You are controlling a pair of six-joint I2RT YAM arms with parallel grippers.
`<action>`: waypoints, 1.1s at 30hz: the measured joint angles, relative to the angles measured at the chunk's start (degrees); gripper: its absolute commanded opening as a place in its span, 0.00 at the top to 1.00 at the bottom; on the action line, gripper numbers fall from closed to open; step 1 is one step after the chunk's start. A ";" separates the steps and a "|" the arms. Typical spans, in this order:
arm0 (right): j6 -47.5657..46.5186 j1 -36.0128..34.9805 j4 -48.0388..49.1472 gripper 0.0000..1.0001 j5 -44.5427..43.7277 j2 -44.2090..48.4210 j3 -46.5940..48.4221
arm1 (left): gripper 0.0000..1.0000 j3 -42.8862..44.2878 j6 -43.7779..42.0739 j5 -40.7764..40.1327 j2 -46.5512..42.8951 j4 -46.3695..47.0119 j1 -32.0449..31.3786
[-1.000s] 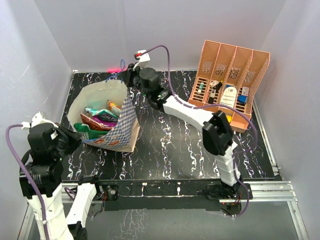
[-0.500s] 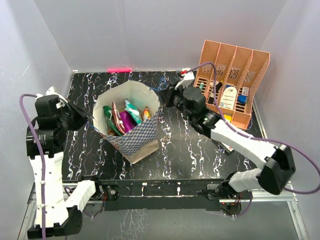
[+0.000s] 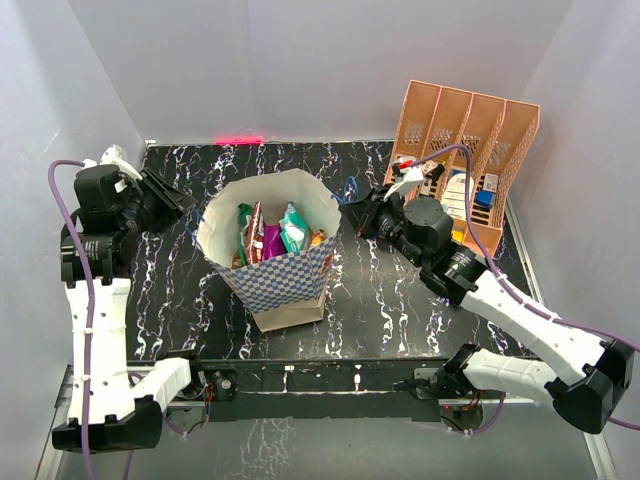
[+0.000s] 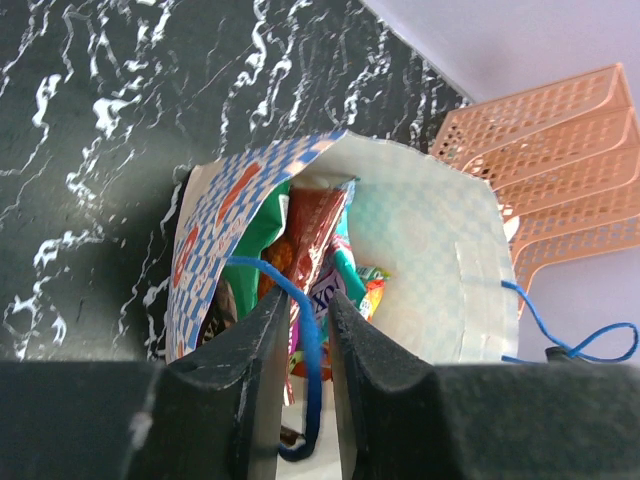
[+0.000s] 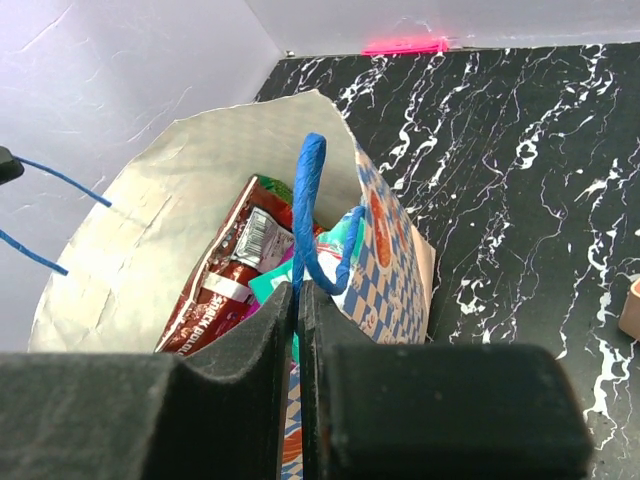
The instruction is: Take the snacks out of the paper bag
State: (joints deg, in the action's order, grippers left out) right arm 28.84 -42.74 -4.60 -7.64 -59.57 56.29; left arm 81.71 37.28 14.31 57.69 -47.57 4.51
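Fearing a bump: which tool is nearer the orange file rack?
Right. The right tool, shut on a blue cord handle, sits just left of the rack; the left tool, slightly open around the other handle, is beyond the paper bag, far left.

Salmon-orange slotted file rack (image 3: 418, 118) at far right of table (image 3: 380, 300), four slots, upright, back toward the far wall; also seen top right in left wrist view (image 4: 560, 130). Slots hold small stuff: a white rounded item (image 3: 461, 190), a blue one (image 3: 484, 198) just beside it, rest too small to tell. Table top is black with white marbling. Red light strip (image 3: 238, 138) at far edge where table meets the pale walls (image 3: 300, 60). Metal rail (image 3: 560, 372) along near edge
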 measured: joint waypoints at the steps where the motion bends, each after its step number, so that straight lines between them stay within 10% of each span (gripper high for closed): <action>1: 0.20 0.00 0.07 0.90 0.04 0.22 -0.28 | 0.67 -0.09 0.04 0.31 -0.24 0.52 0.00; 19: 2.82 0.07 6.23 0.38 -1.01 0.35 -0.52 | 0.55 -4.81 -0.15 0.50 -2.58 2.25 0.00; 27: -0.61 0.11 -7.43 0.05 -0.33 0.79 8.31 | 0.59 -5.66 0.02 1.66 -2.32 3.63 0.00; 33: 1.70 0.11 -15.54 0.02 -1.31 5.46 7.98 | 0.69 -5.88 0.15 2.56 -2.27 4.48 0.00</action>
State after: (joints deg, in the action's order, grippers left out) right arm 30.55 -42.63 -20.14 -8.95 -54.11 64.27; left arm 75.83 37.43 16.86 55.42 -43.09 4.51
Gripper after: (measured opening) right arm 0.978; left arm 0.363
